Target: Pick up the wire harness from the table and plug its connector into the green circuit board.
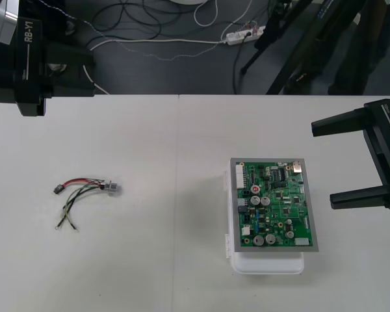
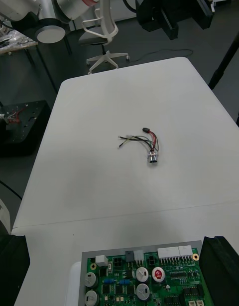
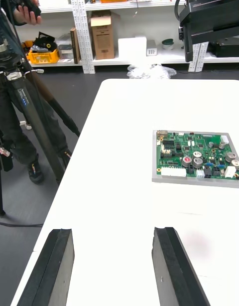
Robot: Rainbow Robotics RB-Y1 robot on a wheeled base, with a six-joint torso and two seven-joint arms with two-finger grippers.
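The wire harness [image 1: 84, 195] lies loose on the table's left half, with its black plug [image 1: 56, 190] at the left end and its round metal socket [image 1: 110, 188] at the right. In the right wrist view the harness [image 2: 147, 142] sits well beyond the board. The green circuit board [image 1: 273, 205] rests on its white base [image 1: 266, 265] right of centre. My right gripper [image 1: 325, 159] hovers open just right of the board and holds nothing. My left gripper [image 1: 71, 71] waits at the far left edge, its fingers [image 3: 174, 266] part open, with the board [image 3: 194, 156] ahead of it.
A faint seam [image 1: 177, 162] runs down the table between harness and board. The table's far edge [image 1: 182, 95] borders dark floor with cables and tripod legs. Bare tabletop surrounds the harness.
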